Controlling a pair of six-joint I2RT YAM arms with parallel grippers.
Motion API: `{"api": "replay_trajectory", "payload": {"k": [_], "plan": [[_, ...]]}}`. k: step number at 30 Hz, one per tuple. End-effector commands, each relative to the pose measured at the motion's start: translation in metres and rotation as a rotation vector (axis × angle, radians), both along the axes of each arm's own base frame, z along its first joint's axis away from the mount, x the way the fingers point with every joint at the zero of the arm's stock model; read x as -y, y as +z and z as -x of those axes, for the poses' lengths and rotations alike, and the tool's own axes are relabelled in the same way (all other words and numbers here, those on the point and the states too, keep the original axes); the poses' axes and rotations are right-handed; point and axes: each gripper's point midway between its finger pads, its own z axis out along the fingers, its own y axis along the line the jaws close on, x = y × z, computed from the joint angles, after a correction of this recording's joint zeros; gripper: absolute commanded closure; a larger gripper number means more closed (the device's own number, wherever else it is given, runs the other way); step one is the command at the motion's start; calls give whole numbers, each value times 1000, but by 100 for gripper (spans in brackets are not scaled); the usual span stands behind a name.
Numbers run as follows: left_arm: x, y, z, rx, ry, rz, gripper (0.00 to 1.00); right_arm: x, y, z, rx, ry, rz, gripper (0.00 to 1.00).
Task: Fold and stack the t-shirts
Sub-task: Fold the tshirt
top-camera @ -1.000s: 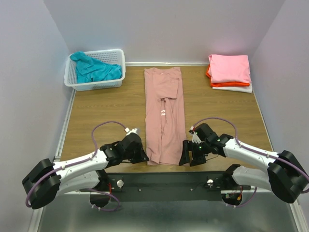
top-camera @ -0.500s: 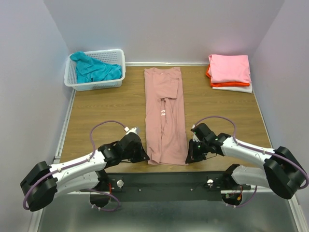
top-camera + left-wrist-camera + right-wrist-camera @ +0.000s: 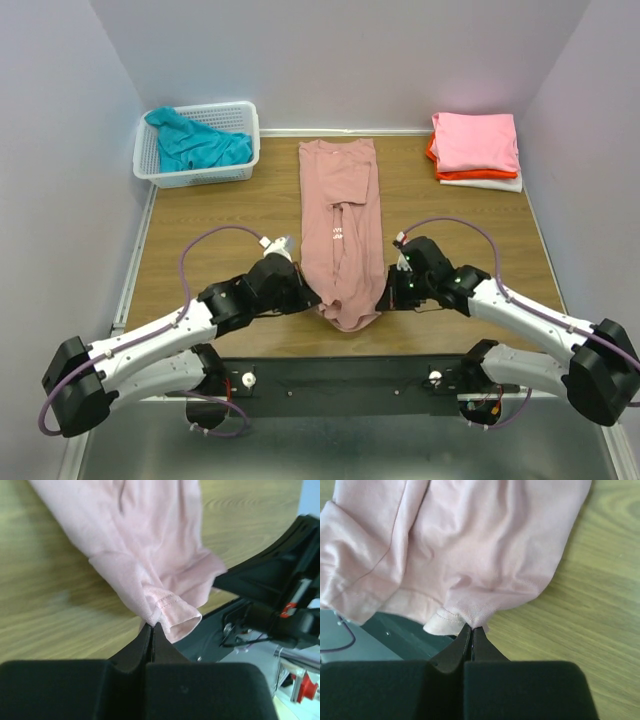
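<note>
- The dusty-pink t-shirt lies as a long narrow strip down the centre of the top view. Its sides are folded in, its collar end points to the far wall, and small white print shows mid-length.
- Its near end is drawn in from both sides and sags into a rounded pouch between my two grippers.
- Left gripper: fingers together, clamped on the hem corner. The wrist view shows the stitched edge doubled over right at the tips.
- Right gripper: likewise closed on the opposite hem corner, with a small tab of hem poking out beside the tips.
- The cloth at both pinches looks raised off the wooden table. There is a shadow beneath it in the left wrist view, and the dark base rail shows under the hem.
- My reading is that both corners are held so the near edge travels level when carried toward the collar for the crosswise fold.
- Watch point: the slack middle could drag or crease if the grippers move unevenly.
- Upper right of the top view is the finished stack: a bright pink shirt on top, an orange shirt edge under it, and a white shirt lowest. It is probably this shirt's destination.
- Upper left is a white lattice basket holding a crumpled teal shirt, not yet folded.
</note>
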Motion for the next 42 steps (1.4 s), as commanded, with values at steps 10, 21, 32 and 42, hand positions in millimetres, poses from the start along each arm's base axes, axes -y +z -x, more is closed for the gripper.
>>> {"api": "replay_trajectory", "payload": {"k": [10, 21, 32, 42], "plan": [[-14, 23, -76, 124, 159, -147, 100, -2, 52, -79, 268, -129, 117, 100], [-29, 38, -135, 222, 158, -217, 100, -4, 72, -134, 383, -226, 230, 100], [-19, 52, -194, 295, 118, -265, 100, 1, 89, -175, 451, -315, 288, 100], [-12, 45, -231, 288, 81, -288, 100, 4, 84, -215, 442, -350, 297, 100]]}}
